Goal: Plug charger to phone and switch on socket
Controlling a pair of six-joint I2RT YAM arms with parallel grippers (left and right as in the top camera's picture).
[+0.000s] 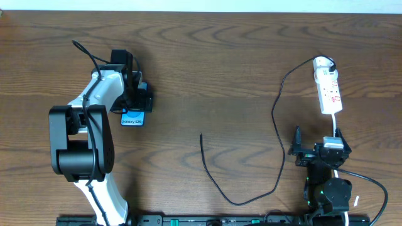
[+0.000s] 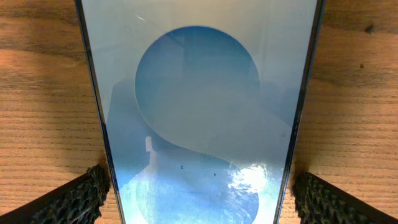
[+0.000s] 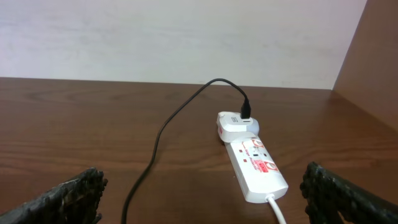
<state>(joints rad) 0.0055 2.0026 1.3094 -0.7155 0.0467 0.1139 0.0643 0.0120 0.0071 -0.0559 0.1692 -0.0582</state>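
The phone (image 1: 132, 119) lies flat on the table at the left, and its blue screen fills the left wrist view (image 2: 199, 93). My left gripper (image 1: 134, 105) hovers over it, open, with one finger (image 2: 71, 200) on each side of the phone and small gaps to its edges. The white socket (image 1: 328, 88) lies at the far right, also seen in the right wrist view (image 3: 255, 163). The charger (image 1: 276, 125) runs from a white adapter (image 3: 236, 124) on the socket in a long loop to its free tip (image 1: 201, 135) mid-table. My right gripper (image 1: 318, 140) stands open just short of the socket, holding nothing.
The socket's white cord (image 1: 333, 123) runs back toward the right arm's base. A pale wall (image 3: 186, 37) rises behind the table's far edge. Bare wood lies between the phone and the charger's tip.
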